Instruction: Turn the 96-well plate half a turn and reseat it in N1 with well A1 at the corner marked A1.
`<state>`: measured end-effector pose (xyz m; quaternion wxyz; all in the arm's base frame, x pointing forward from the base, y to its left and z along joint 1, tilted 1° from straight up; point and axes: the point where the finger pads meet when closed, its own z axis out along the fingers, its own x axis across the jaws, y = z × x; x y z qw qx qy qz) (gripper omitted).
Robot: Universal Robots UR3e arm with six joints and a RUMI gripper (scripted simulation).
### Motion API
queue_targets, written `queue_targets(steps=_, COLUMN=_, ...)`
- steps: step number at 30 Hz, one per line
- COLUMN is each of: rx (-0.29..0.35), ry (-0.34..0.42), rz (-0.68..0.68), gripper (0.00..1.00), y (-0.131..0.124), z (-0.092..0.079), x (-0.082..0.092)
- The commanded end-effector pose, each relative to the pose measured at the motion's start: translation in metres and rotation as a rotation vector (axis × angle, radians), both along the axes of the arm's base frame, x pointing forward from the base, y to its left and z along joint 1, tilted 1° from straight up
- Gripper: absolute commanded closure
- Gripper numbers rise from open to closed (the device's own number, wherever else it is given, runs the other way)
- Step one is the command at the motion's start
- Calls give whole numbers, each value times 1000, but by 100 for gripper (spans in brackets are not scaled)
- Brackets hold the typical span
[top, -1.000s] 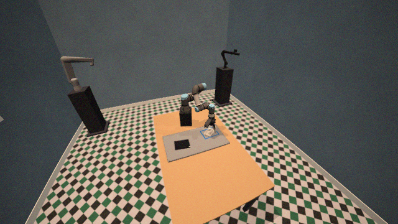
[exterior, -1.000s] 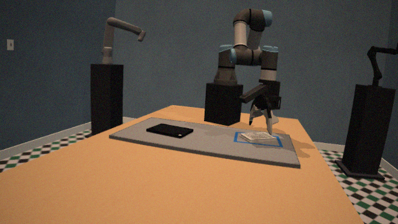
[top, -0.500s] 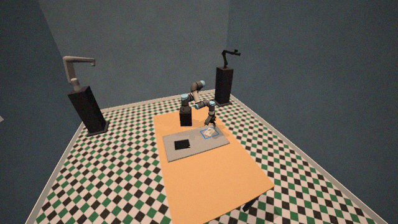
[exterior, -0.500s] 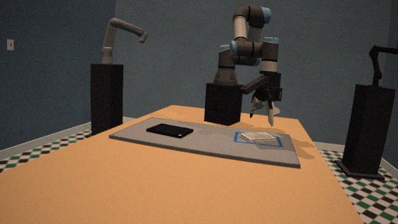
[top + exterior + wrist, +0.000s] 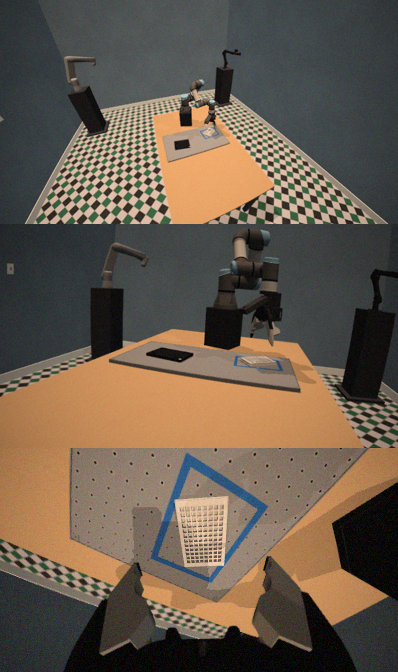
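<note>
The white gridded 96-well plate [image 5: 202,531] lies askew inside the blue-outlined plate nest N1 [image 5: 248,524] on the grey perforated board [image 5: 115,488]. My two-jaw gripper [image 5: 205,598] hangs above it, jaws spread wide, holding nothing. I judge a grasp comes next: descend, align, pinch the long sides. The cut corner and A1 mark are too small to make out.

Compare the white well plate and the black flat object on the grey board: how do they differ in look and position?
The well plate is white with a grid of wells; the black flat object is dark and plain.
The well plate lies inside a blue outline, skewed against it; the black object has no outline around it.
The well plate lies near the open gripper; the black object lies toward the board's other end.
Both rest on the grey board.
</note>
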<state>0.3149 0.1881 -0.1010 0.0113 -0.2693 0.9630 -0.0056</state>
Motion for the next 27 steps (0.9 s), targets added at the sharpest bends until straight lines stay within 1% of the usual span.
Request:
queue_targets(steps=1, rx=0, ry=5, rz=0, gripper=0, y=0, z=1, x=-1)
queue_targets(steps=13, rx=-1, ry=7, rz=0, gripper=0, y=0, z=1, x=-2)
queue_targets(steps=22, rx=-7, ry=8, rz=300, gripper=0, y=0, z=1, x=-2)
queue_targets(steps=24, rx=-7, ry=8, rz=300, gripper=0, y=0, z=1, x=-2)
queue_targets(steps=27, rx=-8, ry=8, rz=400, gripper=0, y=0, z=1, x=-2)
